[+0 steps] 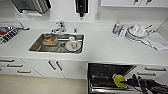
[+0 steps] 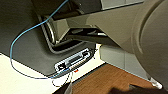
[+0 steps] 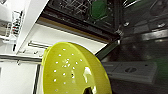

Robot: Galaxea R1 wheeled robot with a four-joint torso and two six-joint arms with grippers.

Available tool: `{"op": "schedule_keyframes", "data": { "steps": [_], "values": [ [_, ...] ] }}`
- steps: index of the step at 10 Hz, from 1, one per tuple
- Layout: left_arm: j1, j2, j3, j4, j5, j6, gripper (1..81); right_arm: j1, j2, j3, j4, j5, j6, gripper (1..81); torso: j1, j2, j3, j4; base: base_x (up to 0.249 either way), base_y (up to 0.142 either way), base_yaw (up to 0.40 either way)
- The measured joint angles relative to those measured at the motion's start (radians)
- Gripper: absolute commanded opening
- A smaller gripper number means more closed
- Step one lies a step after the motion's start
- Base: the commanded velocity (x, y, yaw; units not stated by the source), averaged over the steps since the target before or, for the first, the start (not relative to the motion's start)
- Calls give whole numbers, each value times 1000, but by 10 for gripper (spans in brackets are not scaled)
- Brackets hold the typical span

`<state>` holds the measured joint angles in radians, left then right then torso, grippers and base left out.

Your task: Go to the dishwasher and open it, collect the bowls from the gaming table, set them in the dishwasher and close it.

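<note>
Yellow-green bowl (image 1: 119,80) at the right gripper (image 1: 129,82) — over the open dishwasher (image 1: 105,72) — jaws' state unclear.

No lettering seems readable anywhere in these views.

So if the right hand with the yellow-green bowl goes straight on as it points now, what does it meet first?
Probably the rack inside the open dishwasher. The right hand holds the yellow-green bowl over the dark interior, where a green bowl already sits. Depth is unclear, so this is a guess.
</note>
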<state>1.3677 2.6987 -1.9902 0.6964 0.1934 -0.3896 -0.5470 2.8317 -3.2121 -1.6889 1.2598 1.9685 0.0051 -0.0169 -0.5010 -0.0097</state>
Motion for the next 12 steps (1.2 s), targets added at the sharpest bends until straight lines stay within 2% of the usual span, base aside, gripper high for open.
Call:
{"op": "schedule_keyframes", "data": {
  "steps": [2, 3, 4, 5, 7, 9, 12],
  "values": [
    [28, 37, -86, 11, -30, 0, 811, 32, 6, -2, 0, -71, 19, 10, 0, 0, 0, 0, 0, 0, 0],
    [42, 59, -123, 15, -48, 0, 811, 43, 31, -3, -2, -131, 24, 10, 0, 0, 0, 0, 0, 0, 0],
    [60, 78, -158, 17, -74, 0, 811, 65, 61, -1, -7, -183, 43, 811, 0, 0, 0, 0, 0, 0, 0],
    [79, 92, -186, 20, -99, 0, 811, 94, 69, 3, -10, -216, 57, 811, 0, 0, 0, 0, 0, 0, 0],
    [92, 115, -229, 22, -121, 0, 811, 140, 54, 3, -10, -240, 83, 811, 0, 0, 0, 0, 0, 0, 0],
    [93, 144, -260, 22, -134, -1, 811, 126, 19, 3, -29, -231, 95, 811, 0, 0, 0, 0, 0, 0, 0],
    [92, 181, -324, 22, -136, -3, 811, 83, -113, 3, -52, -174, 100, 811, 0, 0, 0, 0, 0, 0, 0]
  ]
}}
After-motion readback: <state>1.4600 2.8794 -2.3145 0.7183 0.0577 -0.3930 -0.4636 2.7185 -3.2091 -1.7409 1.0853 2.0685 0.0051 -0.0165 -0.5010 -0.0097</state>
